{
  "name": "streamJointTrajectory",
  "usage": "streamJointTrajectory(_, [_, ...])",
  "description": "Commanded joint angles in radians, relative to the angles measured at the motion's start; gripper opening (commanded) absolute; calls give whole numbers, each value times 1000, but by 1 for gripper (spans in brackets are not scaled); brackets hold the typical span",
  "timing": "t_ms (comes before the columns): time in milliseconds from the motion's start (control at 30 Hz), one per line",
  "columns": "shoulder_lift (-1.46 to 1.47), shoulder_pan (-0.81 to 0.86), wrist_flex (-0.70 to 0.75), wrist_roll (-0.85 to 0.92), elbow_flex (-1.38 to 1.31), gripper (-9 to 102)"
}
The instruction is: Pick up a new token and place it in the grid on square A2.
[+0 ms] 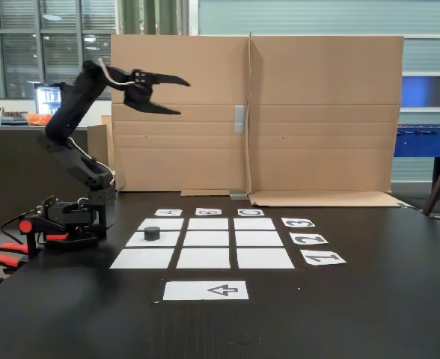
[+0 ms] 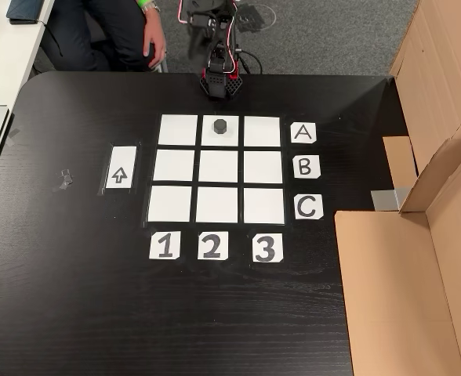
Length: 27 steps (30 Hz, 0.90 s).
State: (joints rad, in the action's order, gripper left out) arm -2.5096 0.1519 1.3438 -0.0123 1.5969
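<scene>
The token [image 2: 221,125] sat on square A2 [image 2: 221,138], top middle of the grid [image 2: 219,168] in the other view. The tool [image 1: 181,97] hung raised at upper left, fingers apart and empty. Placement looked done.

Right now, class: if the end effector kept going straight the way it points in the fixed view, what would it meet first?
The open end effector points sideways, above the table; what it would meet first can't be told, since depth is unclear.
</scene>
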Motion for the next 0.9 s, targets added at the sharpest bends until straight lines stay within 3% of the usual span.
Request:
streamJointTrajectory(0, [-69,110,25,-6,8,28])
streamJointTrajectory(867, [-380,620,130,46,252,27])
